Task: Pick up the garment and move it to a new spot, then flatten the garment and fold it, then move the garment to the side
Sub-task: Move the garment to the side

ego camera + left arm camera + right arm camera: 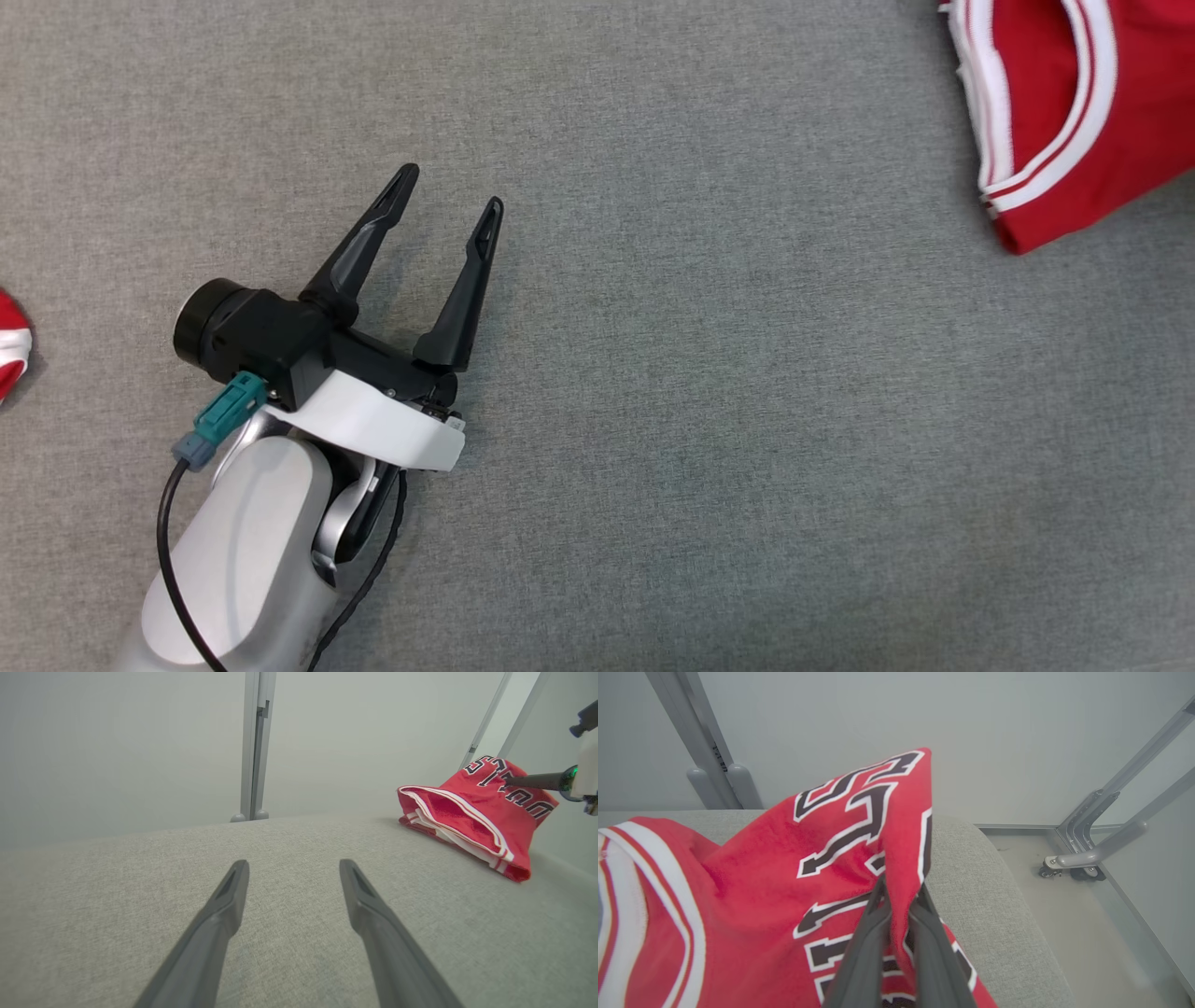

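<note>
The garment [1046, 112] is a red jersey with white trim and black lettering, bunched at the far right of the grey padded surface [709, 420]. In the right wrist view my right gripper [900, 885] is shut on a raised fold of the garment [784, 882], lifting it into a peak. The left wrist view shows the garment [472, 812] to the right, with the right gripper [511, 781] pinching its top. My left gripper [451, 189] hovers open over bare surface, well left of the jersey, with nothing between its fingers [224, 914].
A scrap of red and white cloth [11, 341] pokes in at the left edge. A grey metal post [256, 742] stands behind the surface. Past the surface's rounded right end is floor with a wheeled metal frame [1087, 858].
</note>
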